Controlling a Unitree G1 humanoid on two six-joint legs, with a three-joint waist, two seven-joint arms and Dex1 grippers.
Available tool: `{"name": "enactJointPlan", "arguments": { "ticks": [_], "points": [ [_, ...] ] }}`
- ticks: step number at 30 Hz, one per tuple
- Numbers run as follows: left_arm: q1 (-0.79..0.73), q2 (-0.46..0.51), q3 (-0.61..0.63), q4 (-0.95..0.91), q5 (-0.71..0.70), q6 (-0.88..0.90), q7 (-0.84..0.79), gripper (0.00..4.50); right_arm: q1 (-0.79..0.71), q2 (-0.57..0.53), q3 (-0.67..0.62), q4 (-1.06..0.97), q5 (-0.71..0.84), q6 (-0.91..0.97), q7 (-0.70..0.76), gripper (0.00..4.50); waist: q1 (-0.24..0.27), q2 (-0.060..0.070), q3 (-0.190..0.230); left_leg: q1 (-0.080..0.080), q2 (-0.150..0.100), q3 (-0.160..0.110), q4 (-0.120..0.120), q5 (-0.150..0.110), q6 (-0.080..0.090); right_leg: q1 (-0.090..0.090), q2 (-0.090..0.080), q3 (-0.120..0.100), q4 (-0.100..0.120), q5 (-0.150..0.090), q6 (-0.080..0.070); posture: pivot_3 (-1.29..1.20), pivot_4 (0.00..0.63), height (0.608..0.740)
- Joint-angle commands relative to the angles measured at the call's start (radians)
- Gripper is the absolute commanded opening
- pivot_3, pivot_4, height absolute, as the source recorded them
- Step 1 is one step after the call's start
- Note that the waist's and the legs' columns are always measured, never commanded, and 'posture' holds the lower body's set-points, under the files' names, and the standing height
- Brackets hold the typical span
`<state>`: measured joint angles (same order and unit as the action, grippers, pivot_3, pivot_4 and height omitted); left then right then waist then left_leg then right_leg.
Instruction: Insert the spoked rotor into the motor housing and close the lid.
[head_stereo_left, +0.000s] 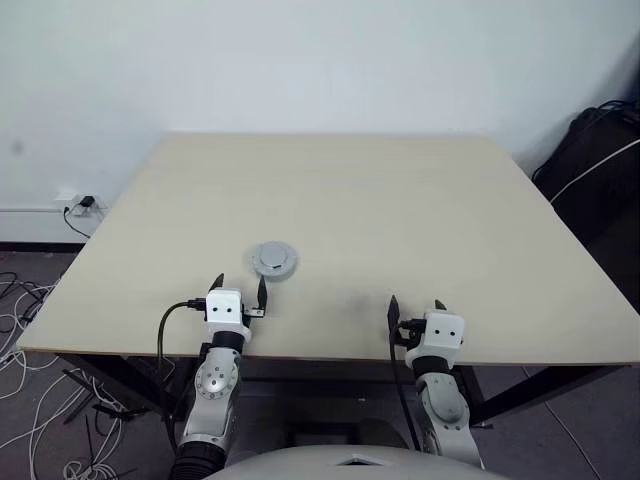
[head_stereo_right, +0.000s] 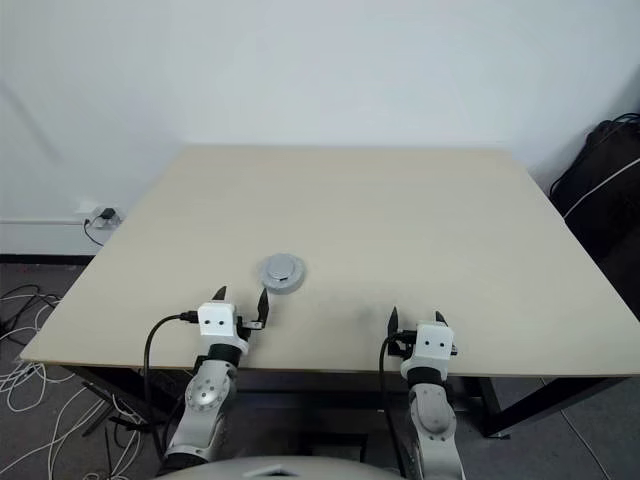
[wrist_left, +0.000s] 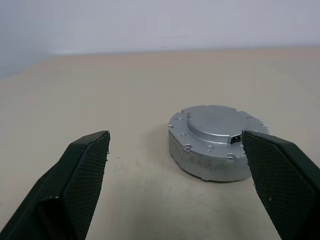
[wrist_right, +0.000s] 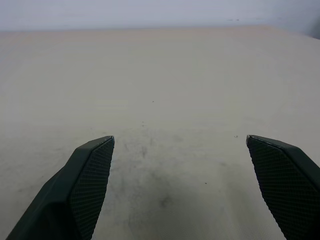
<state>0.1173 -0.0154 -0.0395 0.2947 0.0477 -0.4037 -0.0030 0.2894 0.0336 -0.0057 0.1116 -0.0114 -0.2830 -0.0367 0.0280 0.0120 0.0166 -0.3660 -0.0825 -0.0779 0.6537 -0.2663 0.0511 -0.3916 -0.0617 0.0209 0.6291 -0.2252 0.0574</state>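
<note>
Closed motor housing (head_stereo_left: 273, 259), lid (wrist_left: 216, 121) seated smooth side up, sits just ahead of left gripper (head_stereo_left: 240, 289); right gripper (head_stereo_left: 415, 307) well apart; both jaws spread, empty.

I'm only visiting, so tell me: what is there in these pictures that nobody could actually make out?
- Inside the closed motor housing: the lid on top hides whether the spoked rotor sits within, left wrist view.
- The housing's far side and underside: hidden by its own body and the table.
- The connector on its rim: partly covered by a finger of the open left hand.
- The dark bag: cut off by the head view's edge.
</note>
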Motion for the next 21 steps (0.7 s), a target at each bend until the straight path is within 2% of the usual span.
{"name": "enactJointPlan", "arguments": {
  "ticks": [1,21],
  "points": [
    [-0.009,-0.003,0.0,-0.012,-0.006,-0.023,-0.003,4.44,-0.014,0.001,0.003,-0.019,0.001,-0.025,0.005,4.5,0.0,0.0,0.0,0.0,0.0,0.0,0.0,0.0,0.0,0.0,0.0,0.0,0.0,0.0,0.0,0.0,0.0,0.74],
    [-0.024,-0.003,-0.004,-0.003,-0.001,-0.014,-0.005,4.44,-0.022,0.005,0.004,-0.02,0.0,-0.015,0.009,4.5,0.0,0.0,0.0,0.0,0.0,0.0,0.0,0.0,0.0,0.0,0.0,0.0,0.0,0.0,0.0,0.0,0.0,0.74]
  ]
}}
